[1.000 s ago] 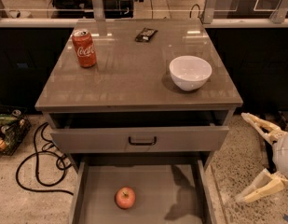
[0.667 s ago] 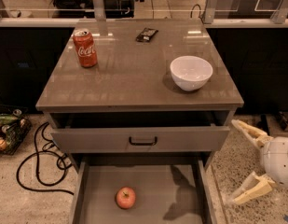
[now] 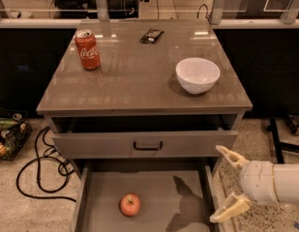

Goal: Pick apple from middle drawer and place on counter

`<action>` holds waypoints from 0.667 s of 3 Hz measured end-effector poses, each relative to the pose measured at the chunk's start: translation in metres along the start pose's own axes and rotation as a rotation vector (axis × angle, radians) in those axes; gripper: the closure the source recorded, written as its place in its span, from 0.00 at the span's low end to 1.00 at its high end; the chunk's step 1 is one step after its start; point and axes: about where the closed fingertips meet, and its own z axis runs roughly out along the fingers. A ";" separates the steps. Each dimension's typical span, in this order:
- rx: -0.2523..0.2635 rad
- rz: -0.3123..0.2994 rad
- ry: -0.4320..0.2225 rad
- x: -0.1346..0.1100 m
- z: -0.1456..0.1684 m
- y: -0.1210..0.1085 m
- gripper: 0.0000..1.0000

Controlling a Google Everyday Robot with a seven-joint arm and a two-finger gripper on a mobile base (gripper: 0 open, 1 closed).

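The small red-yellow apple [image 3: 130, 204] lies left of centre in the wide grey drawer [image 3: 158, 192]. The white two-finger claw [image 3: 230, 183] is released and empty, right at the drawer's right wall.

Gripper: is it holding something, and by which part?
Nothing is held. The gripper is open at the right side of the middle drawer; the apple lies on its floor, untouched.
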 end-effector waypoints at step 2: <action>-0.020 -0.028 -0.017 0.025 0.078 0.019 0.00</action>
